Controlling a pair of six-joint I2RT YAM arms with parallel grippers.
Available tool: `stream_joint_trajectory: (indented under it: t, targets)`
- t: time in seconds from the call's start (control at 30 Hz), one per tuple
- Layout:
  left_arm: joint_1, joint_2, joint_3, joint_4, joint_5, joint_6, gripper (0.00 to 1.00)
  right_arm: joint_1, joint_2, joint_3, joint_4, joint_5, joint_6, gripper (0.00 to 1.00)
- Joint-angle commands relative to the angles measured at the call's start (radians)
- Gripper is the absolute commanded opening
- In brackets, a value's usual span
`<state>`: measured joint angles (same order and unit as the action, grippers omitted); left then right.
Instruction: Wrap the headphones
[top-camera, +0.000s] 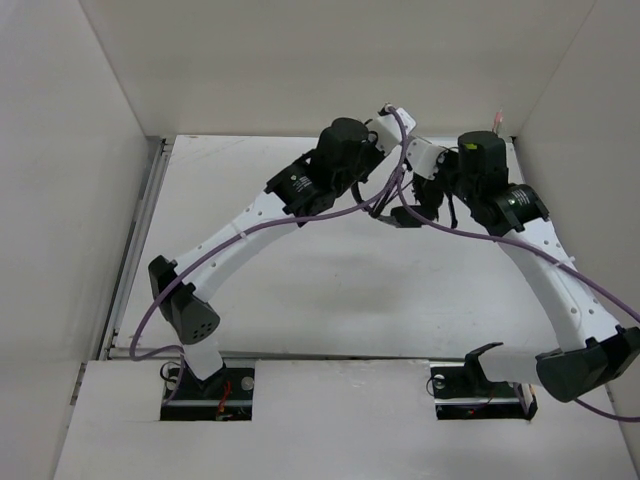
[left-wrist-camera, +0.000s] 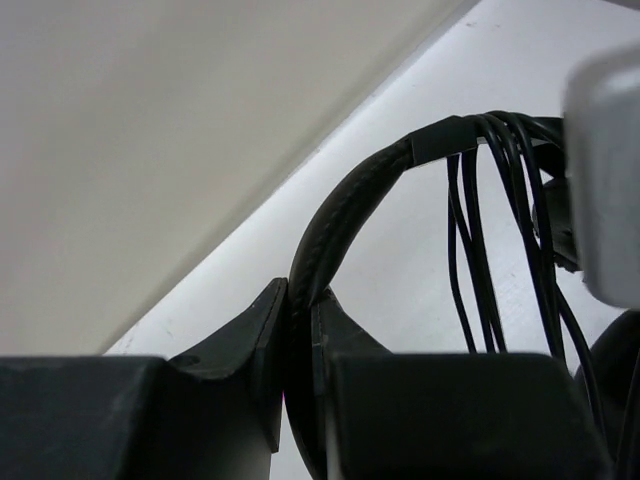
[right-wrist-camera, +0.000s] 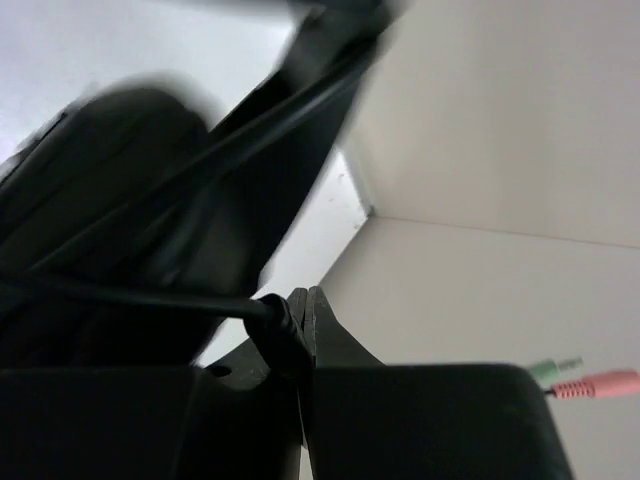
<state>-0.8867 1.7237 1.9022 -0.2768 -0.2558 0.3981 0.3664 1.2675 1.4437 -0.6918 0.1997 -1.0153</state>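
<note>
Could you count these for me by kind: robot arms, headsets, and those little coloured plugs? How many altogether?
Robot arms: 2 (left arm, right arm)
Sets of headphones: 1
Coloured plugs: 2 (pink plug, green plug)
Total: 5

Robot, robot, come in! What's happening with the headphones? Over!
Left end effector shut on headband. Right end effector shut on cord. Cord loops draped over headband. Purple arm cable crossing close by.
</note>
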Motion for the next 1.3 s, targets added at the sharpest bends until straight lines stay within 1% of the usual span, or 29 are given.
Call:
stream_joint_trajectory:
  t: [0.0, 0.13, 0.33, 0.47, 0.6, 0.7, 0.73, 0.8, 0.87, 1.03, 1.2, 1.27]
  targets:
    - [-0.021, -0.045, -0.028, 0.002, 0.105, -0.085, 0.02, -0.014, -0.023, 0.0, 0.225, 0.081, -0.04, 0.0]
    - [-0.025, -0.046, -0.031, -0.028, 0.135, -0.102, 0.02, -0.024, -0.028, 0.007, 0.258, 0.064, -0.035, 0.0]
    - [-0.027, -0.046, -0.009, -0.055, 0.187, -0.139, 0.02, -0.021, -0.033, -0.02, 0.244, 0.009, -0.006, 0.0]
    - [-0.019, -0.053, 0.012, -0.073, 0.234, -0.174, 0.02, -0.039, -0.039, -0.029, 0.203, -0.081, 0.046, 0.06]
    - [-0.013, -0.068, 0.008, -0.091, 0.279, -0.196, 0.02, -0.071, -0.052, -0.006, 0.152, -0.218, 0.127, 0.19]
    - [0.001, -0.081, -0.002, -0.096, 0.317, -0.222, 0.02, -0.106, -0.063, 0.027, 0.095, -0.369, 0.182, 0.29]
    - [0.013, -0.085, -0.003, -0.099, 0.341, -0.24, 0.02, -0.132, -0.066, 0.041, 0.069, -0.446, 0.205, 0.33]
    - [0.022, -0.091, -0.003, -0.102, 0.36, -0.254, 0.02, -0.151, -0.068, 0.044, 0.048, -0.498, 0.21, 0.36]
    - [0.036, -0.098, -0.005, -0.107, 0.381, -0.266, 0.02, -0.171, -0.076, 0.043, 0.019, -0.564, 0.208, 0.4]
    - [0.052, -0.115, -0.005, -0.108, 0.411, -0.283, 0.02, -0.234, -0.089, 0.011, -0.011, -0.712, 0.208, 0.45]
    - [0.055, -0.122, -0.008, -0.111, 0.414, -0.28, 0.02, -0.27, -0.092, -0.023, 0.015, -0.758, 0.224, 0.45]
    - [0.065, -0.125, -0.014, -0.111, 0.418, -0.285, 0.02, -0.301, -0.095, -0.032, 0.028, -0.811, 0.251, 0.46]
